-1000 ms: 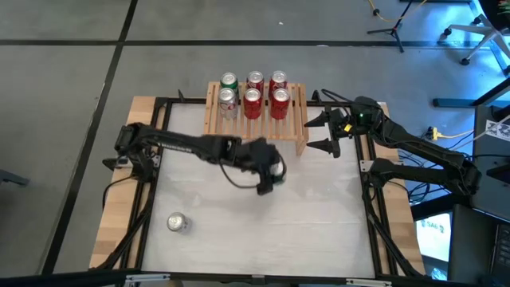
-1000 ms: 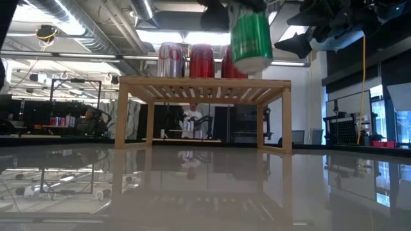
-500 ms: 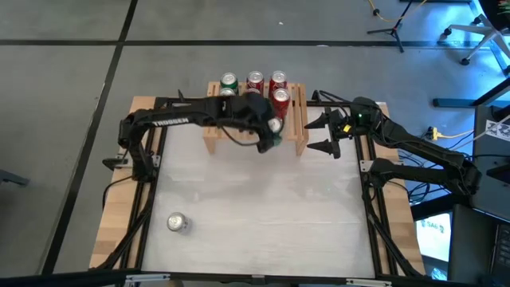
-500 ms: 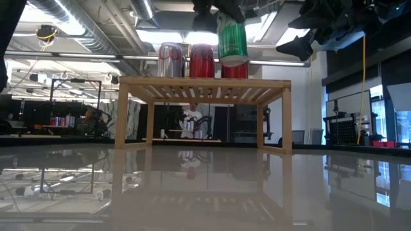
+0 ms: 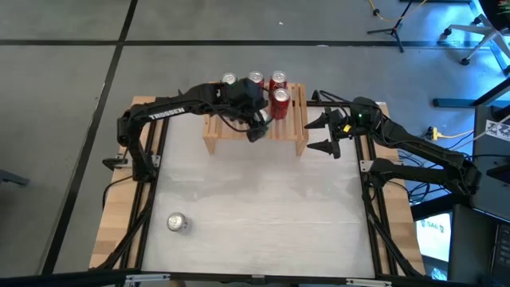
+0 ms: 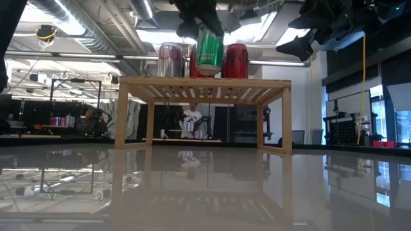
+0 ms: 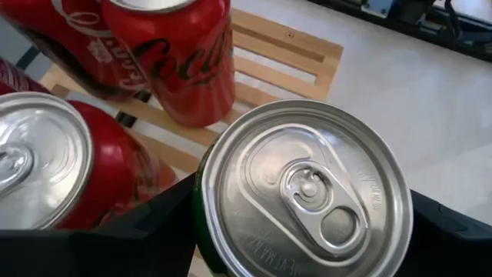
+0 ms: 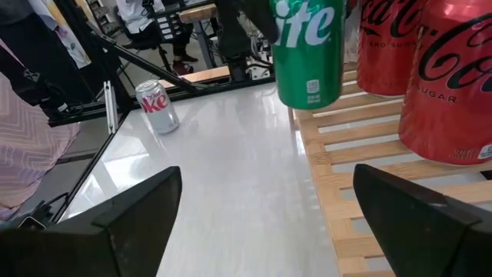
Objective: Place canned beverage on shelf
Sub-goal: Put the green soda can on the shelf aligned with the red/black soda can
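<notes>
Glossy white bench (image 5: pixel 263 215) lay below you; your left claw (image 6: pixel 204 25) gripped the green can (image 6: pixel 209 50) upright from above, hanging just clear of the shelf (image 6: pixel 204 85) slats. Straight beneath the claw was a free spot, red cans (image 7: pixel 184 58) just beyond. Your right claw (image 5: pixel 325 134) waited gaping beside the shelf's end.

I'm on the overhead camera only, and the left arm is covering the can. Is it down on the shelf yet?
Observer: No. The low view shows the green can hanging clear above the shelf, slightly tilted.
Operator: Does the left claw have it?
Observer: Yes. In the left wrist view the left claw has a finger on each side of it.
Operator: Is the spot below it free?
Observer: The right wrist view shows bare slats beneath it, with red cans alongside.
</notes>
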`<state>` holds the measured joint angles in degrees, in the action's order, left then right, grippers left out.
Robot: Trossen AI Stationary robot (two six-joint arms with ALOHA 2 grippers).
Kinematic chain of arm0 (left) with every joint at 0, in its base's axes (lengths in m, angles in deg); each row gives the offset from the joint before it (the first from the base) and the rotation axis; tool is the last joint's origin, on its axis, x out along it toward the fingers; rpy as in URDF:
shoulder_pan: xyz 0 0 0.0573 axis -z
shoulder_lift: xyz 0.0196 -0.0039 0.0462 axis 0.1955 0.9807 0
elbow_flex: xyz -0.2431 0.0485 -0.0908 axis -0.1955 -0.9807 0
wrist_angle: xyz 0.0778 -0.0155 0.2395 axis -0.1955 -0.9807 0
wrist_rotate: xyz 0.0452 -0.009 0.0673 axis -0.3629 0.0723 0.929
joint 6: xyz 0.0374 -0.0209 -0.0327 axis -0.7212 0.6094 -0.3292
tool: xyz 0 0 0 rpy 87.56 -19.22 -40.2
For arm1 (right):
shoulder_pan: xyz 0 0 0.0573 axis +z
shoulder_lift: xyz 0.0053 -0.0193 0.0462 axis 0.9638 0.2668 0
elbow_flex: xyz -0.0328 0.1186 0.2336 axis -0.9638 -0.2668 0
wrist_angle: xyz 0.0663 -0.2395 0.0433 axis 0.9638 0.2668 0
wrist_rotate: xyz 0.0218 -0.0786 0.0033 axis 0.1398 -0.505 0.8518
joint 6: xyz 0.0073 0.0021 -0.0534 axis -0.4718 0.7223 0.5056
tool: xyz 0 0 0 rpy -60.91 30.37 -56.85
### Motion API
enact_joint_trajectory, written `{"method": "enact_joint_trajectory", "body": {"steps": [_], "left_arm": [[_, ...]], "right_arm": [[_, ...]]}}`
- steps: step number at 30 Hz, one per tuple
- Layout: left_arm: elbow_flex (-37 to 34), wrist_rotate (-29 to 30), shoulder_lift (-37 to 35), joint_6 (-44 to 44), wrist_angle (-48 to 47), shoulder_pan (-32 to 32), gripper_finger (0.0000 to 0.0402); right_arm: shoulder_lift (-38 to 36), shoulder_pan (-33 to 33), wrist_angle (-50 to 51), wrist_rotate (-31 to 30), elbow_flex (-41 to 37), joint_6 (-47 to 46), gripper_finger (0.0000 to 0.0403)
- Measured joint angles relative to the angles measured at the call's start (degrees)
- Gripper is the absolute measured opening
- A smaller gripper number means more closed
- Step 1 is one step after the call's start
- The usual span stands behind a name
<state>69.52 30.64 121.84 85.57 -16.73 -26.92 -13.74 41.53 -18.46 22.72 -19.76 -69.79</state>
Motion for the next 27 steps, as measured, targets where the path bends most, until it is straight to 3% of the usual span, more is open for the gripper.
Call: {"method": "enact_joint_trajectory", "body": {"steps": [16,27], "left_arm": [[0.0,6.5,-0.2,4.9,-2.6,0.0,0.029],[-2.0,6.7,0.0,8.2,-1.6,0.0,0.029]], "right_arm": [[0.0,0.0,0.0,0.0,0.0,0.0,0.0379],[0.0,0.0,0.0,0.0,0.0,0.0,0.0379]]}}
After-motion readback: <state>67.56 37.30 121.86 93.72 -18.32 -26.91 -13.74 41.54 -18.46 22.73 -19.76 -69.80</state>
